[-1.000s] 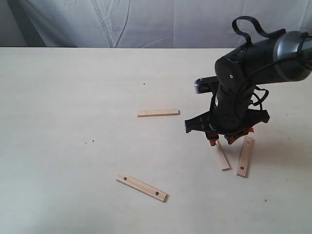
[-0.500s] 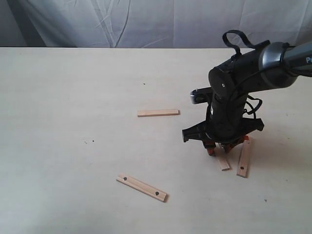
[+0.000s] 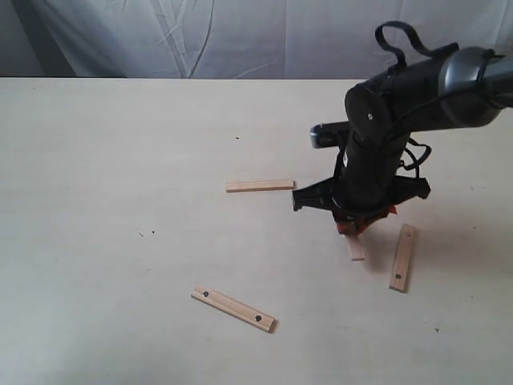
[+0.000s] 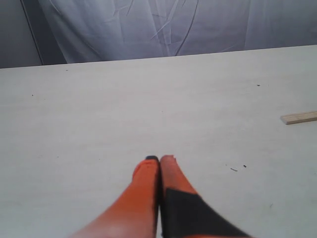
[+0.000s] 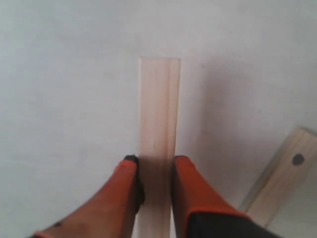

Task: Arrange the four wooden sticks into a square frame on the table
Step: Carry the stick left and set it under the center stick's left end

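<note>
Squeezing a plain, flat, pale wood stick (image 5: 158,109) between its two orange fingers (image 5: 190,181), the black right gripper (image 3: 357,227) hangs over the right side of the wide cream table (image 3: 120,160). A pale stick with dark holes (image 3: 403,257) lies just to its right. Another holed stick (image 3: 233,309) lies nearer, toward the middle. A second plain stick (image 3: 260,186) lies left of the gripper. The left gripper (image 4: 159,161) has its fingers pressed together, holding nothing.

I find nothing to read here: no letters, numbers, labels or signs on my arm's dark casing (image 3: 385,120), on the wooden sticks (image 3: 260,185) or on the table (image 3: 120,160).
</note>
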